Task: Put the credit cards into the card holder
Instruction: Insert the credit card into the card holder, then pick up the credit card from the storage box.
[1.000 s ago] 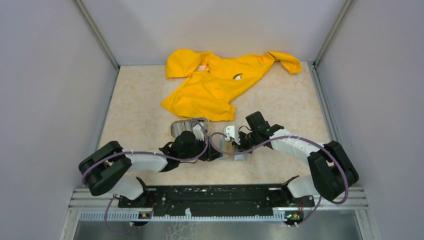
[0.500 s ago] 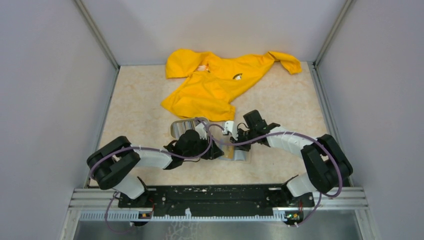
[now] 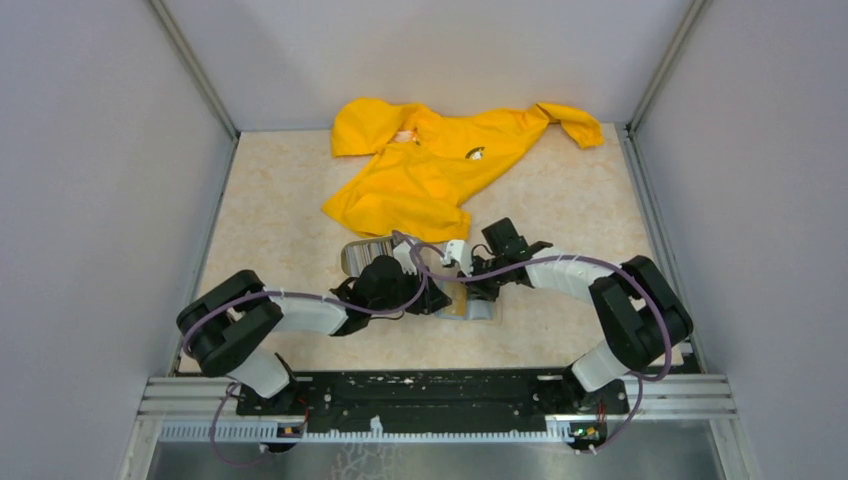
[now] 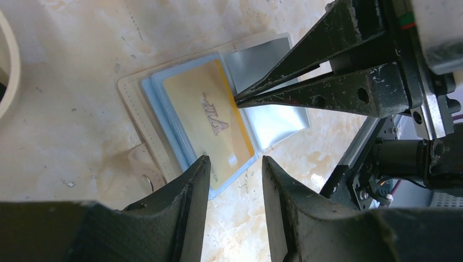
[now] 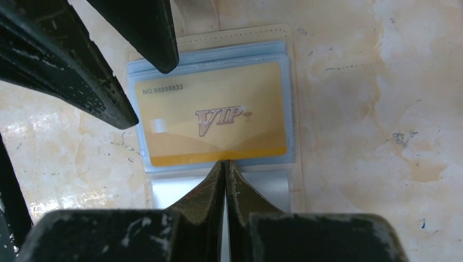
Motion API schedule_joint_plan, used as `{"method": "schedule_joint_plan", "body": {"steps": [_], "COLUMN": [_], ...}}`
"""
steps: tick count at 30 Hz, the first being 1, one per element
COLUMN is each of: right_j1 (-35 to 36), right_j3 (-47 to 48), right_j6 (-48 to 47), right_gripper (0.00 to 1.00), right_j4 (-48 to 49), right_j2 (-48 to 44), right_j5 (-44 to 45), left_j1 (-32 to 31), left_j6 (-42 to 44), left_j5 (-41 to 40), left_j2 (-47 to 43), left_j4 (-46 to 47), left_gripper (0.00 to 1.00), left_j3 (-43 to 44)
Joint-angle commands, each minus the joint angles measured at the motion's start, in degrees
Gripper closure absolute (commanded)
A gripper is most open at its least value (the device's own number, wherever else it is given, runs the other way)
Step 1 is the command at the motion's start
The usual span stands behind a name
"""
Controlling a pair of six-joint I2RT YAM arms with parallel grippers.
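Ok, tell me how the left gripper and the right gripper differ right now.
The left gripper has its jaws apart with nothing between them; the right gripper is shut to a point. The left's fingers sit at one short end of the gold VIP card; the right's tips meet its long edge. Both are low over the open card holder.

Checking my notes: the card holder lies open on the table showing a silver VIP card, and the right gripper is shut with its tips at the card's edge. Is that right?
Not quite: the VIP card is gold, not silver, as the right wrist view shows. The card holder does lie open, and the right gripper is shut at the card's edge.
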Motion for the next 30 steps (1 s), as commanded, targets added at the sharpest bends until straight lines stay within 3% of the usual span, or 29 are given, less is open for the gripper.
{"method": "schedule_joint_plan", "body": {"steps": [1, 10, 30], "right_j1": [0.6, 0.6, 0.6], "right_j3": [2.6, 3.1, 3.3], "right_j6": [0.6, 0.6, 1.3], "right_gripper": [0.98, 0.98, 0.98], "right_j4": [-0.3, -1.0, -1.4], "right_j2": [0.8, 1.6, 1.8], "right_j5": [0.4, 0.5, -0.7], "left_j1": [0.0, 0.1, 0.1], "left_j6": [0.9, 2.2, 0.1], "left_j5": [-0.9, -2.7, 3.8], "left_j2": [1.1, 1.7, 4.7], "left_j4": [0.1, -3.7, -2.9], "left_gripper": [0.53, 0.51, 0.50], "left_j3": [2.0, 3.4, 5.2]}}
